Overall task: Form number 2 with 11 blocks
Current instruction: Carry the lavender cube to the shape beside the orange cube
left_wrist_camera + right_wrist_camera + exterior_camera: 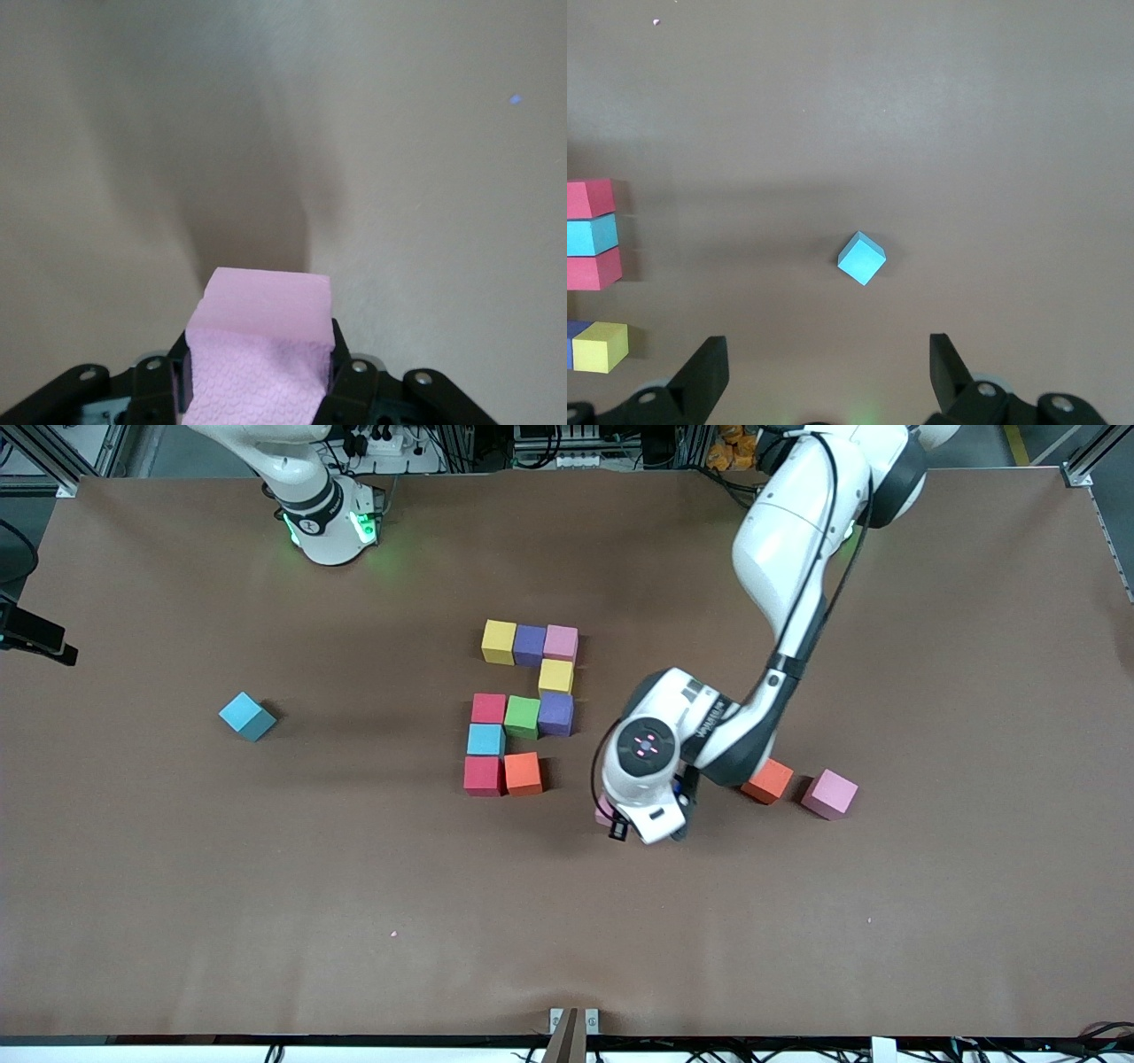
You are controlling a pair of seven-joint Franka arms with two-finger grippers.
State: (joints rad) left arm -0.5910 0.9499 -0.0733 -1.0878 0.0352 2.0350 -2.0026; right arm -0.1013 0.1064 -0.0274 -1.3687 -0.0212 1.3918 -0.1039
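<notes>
Robotics lab: two Franka arms (780, 584), aluminium framing (1094, 460).

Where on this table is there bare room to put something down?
Bare: the wide strip of table nearest the camera, and the stretch between the lone light blue block and the number 2. Crowded: around the left gripper holding a pink block, near loose orange and pink blocks.

The left hand (257, 376) is gripping a pink block (261, 341), its two black fingers (347, 382) pressing in on either side of it. The cube is sitting squarely between them, smooth top face showing, its textured face turned toward the camera. Below it the bare desk (425, 177) is stretching away, and a dark shadow is spreading across it just past the block.
</notes>
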